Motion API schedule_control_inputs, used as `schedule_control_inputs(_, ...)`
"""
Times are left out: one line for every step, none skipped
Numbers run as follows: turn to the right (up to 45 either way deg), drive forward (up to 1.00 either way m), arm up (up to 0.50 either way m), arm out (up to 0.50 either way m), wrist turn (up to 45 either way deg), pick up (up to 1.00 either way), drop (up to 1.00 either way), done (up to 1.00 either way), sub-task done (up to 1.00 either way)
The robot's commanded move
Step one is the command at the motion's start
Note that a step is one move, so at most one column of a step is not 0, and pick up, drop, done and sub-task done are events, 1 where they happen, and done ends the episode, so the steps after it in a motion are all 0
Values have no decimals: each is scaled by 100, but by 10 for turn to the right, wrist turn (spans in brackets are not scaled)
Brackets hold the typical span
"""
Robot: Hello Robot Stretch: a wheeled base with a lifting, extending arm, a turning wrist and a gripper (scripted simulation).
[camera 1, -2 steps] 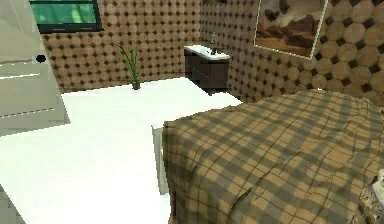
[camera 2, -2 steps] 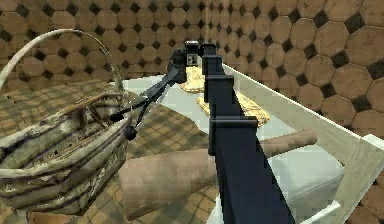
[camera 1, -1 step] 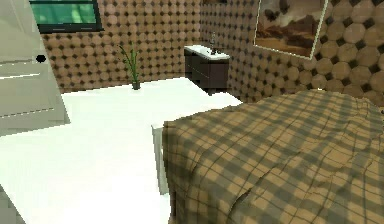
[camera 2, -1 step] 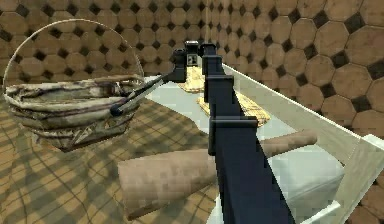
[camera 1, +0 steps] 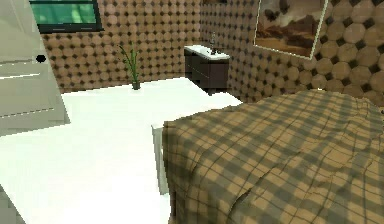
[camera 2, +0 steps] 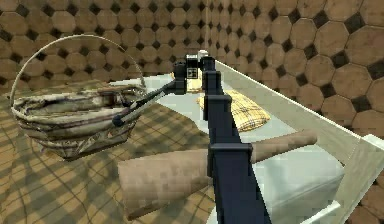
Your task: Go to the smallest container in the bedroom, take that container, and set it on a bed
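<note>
Forward view:
- bed (camera 1: 290,150) at near right under a brown plaid blanket, its white frame (camera 1: 157,160) along the left edge
- pale floor (camera 1: 100,130) runs to the far wall
- dark cabinet (camera 1: 207,68) in the far corner, a small white object (camera 1: 205,50) on top
- thin potted plant (camera 1: 133,65) to the cabinet's left
- green window (camera 1: 65,12) at far left
- framed picture (camera 1: 290,25) on the right wall
- white door (camera 1: 25,70) at near left

Arm side view:
- arm (camera 2: 228,150) reaches out over the bed
- gripper (camera 2: 127,114) points left, its fingers ending at the rim of a wicker basket (camera 2: 75,115) with a hoop handle
- basket is at left, above the plaid blanket (camera 2: 60,190)
- I cannot tell whether the basket hangs clear of the bed or rests on it, so I cannot tell whether the gripper holds it; finger spacing also cannot be told
- brown baseball bat lies near the arm
- yellow checked pillow (camera 2: 245,110) lies farther out on the pale sheet (camera 2: 300,180)
- white bed rail (camera 2: 350,150) at right
- wall (camera 2: 300,40) patterned with brown discs
</note>
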Motion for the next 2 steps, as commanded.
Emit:
schedule_control_inputs(0, 0, -32, 0, 0, 0, 0, 0, 0)
schedule_control_inputs(0, 0, 0, 0, 0, 0, 100, 0, 0)
